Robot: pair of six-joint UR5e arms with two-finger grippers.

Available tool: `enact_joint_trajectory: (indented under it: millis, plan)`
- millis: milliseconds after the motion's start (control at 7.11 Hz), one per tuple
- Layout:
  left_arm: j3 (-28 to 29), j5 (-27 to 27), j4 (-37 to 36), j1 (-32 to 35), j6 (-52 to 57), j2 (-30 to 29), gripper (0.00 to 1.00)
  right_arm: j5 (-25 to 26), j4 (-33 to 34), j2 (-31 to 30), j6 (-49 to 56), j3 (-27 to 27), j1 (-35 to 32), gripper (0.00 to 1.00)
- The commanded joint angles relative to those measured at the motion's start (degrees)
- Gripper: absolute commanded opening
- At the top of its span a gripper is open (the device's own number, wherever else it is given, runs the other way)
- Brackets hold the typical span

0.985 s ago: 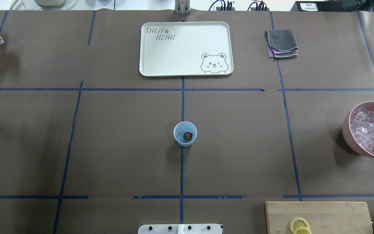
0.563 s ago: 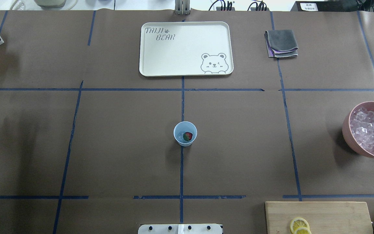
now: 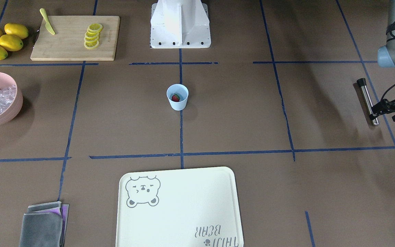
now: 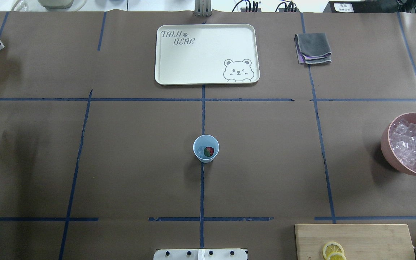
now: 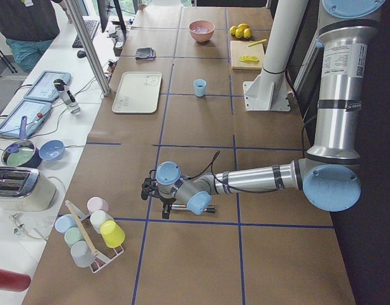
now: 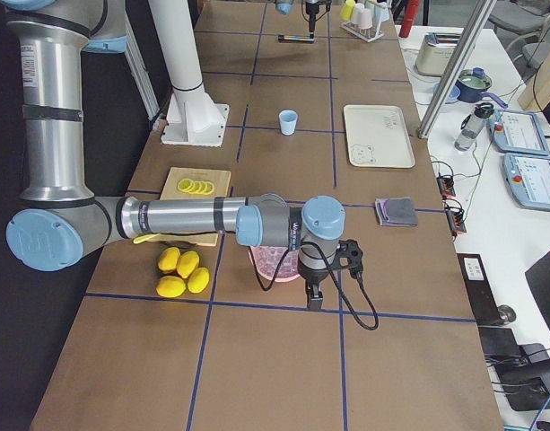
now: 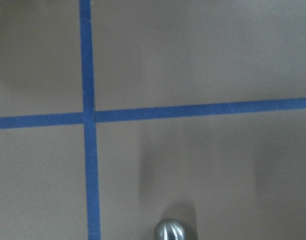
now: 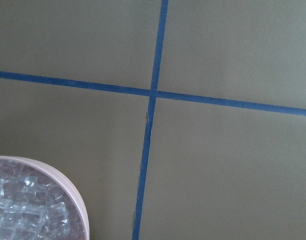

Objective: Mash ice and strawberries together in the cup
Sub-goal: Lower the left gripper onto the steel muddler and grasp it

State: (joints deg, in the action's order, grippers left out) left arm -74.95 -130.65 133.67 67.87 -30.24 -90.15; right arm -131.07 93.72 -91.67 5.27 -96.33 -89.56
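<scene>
Overhead exterior shows the light blue cup (image 4: 196, 148) upright at the middle of the table (image 4: 265, 162), on a blue tape line. One red strawberry (image 4: 209, 151) with a green top lies inside it, beside a little clear ice (image 4: 202, 153) at the bottom.

Beyond the cup, on the far side from the robot, lies a white tray (image 4: 200, 57) printed with a bear. A folded grey cloth (image 4: 313, 48) is near the tray's right end. At the right edge a pink bowl (image 4: 386, 144) is heaped with more ice cubes. On the near right, a wooden cutting board (image 4: 367, 238) carries lemon slices (image 4: 333, 251). The front-facing view adds whole lemons (image 3: 3, 40) beside the board and a yellow knife (image 3: 47, 21) on it.

Well apart from the cup, at the robot's left end of the table, the left jaws are wide open just above one end of a metal rod (image 3: 367, 103) with a black cap. The left wrist view shows the rod's rounded steel tip over taped paper.

From the exterior right view, the right arm (image 6: 167, 218) reaches out just beside the pink bowl, and the right jaws are wide apart.
</scene>
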Motion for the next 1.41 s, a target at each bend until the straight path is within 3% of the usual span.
enact_joint_trajectory:
  millis: [0, 141, 281, 422, 703, 844, 1125, 1266]
  plan:
    - [0.1, 0.1, 0.0, -1.9, 0.2, 0.6, 1.0, 0.0, 0.0, 0.1, 0.1, 0.0, 0.0, 0.99]
    - [0.1, 0.2, 0.0, -2.4, 0.3, 0.8, 1.0, 0.0, 0.0, 0.1, 0.1, 0.0, 0.0, 0.99]
    - [0.1, 0.3, 0.0, -2.5, 0.4, 0.8, 0.89, 0.1, 0.0, 0.0, 0.1, 0.1, 0.0, 0.99]
    - [0.1, 0.3, 0.0, -2.4, 0.3, 0.8, 0.72, 0.1, 0.0, 0.1, 0.1, 0.0, 0.0, 0.99]
    - [0.0, 0.3, -0.2, -2.5, 0.4, 0.8, 0.16, 0.1, 0.0, 0.1, 0.1, 0.1, 0.0, 0.99]
    - [-0.1, 0.4, -0.2, -2.4, 0.5, 0.8, 0.04, 0.1, 0.0, 0.1, 0.1, 0.1, 0.0, 0.99]
    - [-2.6, 0.3, -0.3, -2.4, 1.1, 0.7, 0.0, 0.0, 0.0, 0.1, 0.0, -0.1, 0.0, 0.99]
    - [-6.7, -0.1, -0.3, -2.3, 1.1, 0.8, 0.0, 0.0, 0.1, 0.1, 0.0, -0.1, 0.0, 0.99]
